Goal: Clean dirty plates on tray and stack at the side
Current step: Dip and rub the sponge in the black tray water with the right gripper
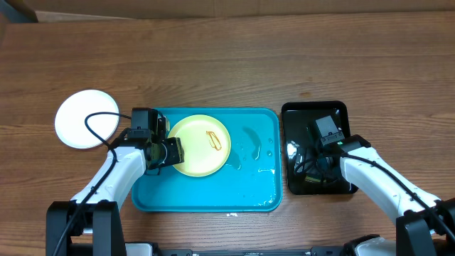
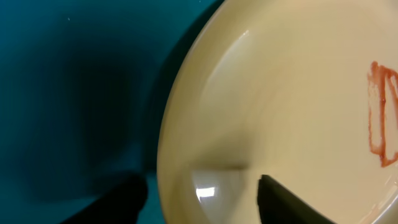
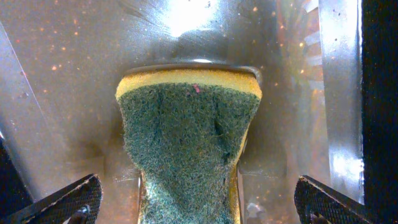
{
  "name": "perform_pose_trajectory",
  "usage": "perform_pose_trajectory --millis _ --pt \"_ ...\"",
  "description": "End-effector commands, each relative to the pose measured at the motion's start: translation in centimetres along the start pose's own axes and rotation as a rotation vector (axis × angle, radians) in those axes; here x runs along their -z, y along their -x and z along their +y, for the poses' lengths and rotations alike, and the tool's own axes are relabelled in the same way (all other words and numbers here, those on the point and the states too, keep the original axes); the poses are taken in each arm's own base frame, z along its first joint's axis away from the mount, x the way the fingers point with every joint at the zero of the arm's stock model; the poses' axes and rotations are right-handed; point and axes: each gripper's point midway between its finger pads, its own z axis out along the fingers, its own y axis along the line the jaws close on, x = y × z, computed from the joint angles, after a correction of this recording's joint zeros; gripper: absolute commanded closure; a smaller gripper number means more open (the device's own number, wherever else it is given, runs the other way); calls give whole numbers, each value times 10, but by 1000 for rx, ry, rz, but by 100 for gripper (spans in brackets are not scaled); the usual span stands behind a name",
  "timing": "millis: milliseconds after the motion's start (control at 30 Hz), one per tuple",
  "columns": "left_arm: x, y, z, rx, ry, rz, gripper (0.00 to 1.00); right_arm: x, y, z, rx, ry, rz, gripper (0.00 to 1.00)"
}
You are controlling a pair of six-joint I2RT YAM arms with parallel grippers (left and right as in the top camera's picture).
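A pale yellow-green plate [image 1: 202, 146] with an orange-brown smear [image 1: 213, 139] lies in the turquoise tray [image 1: 249, 192]. My left gripper [image 1: 169, 151] is at the plate's left rim, open, with one finger outside the rim and one over the plate. In the left wrist view the plate [image 2: 280, 112] fills the right side, the tray [image 2: 62, 93] the left, and the gripper [image 2: 202, 202] straddles the rim. One white plate [image 1: 87, 119] lies on the table left of the tray. My right gripper [image 3: 199, 202] is open around a green-and-yellow sponge [image 3: 186, 149].
The glossy black tray [image 1: 298, 114] stands right of the turquoise tray; my right gripper [image 1: 314, 162] hangs over it. Water pools on the turquoise tray's right half [image 1: 256, 146]. A cable loops from the left arm over the white plate.
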Motion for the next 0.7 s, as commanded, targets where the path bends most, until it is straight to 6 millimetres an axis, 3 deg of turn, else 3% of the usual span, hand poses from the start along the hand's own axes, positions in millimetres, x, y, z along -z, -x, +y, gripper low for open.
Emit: perform_pose_trajectory --millis 0,133,367,433,667 --pt "-3 -2 5 -25 32 1 51 -1 1 -3 -7 -10 -5 0" --pt "-4 -3 5 -25 32 2 51 -1 1 -3 -7 -10 -5 0" --pt "-12 -7 8 3 26 -19 62 -1 1 -3 -7 -10 -5 0" --pt "-12 -7 7 2 25 -23 70 -1 1 -3 -7 -10 -5 0" --pt "-12 -5 7 1 22 -30 76 -1 1 -3 -7 -10 -5 0"
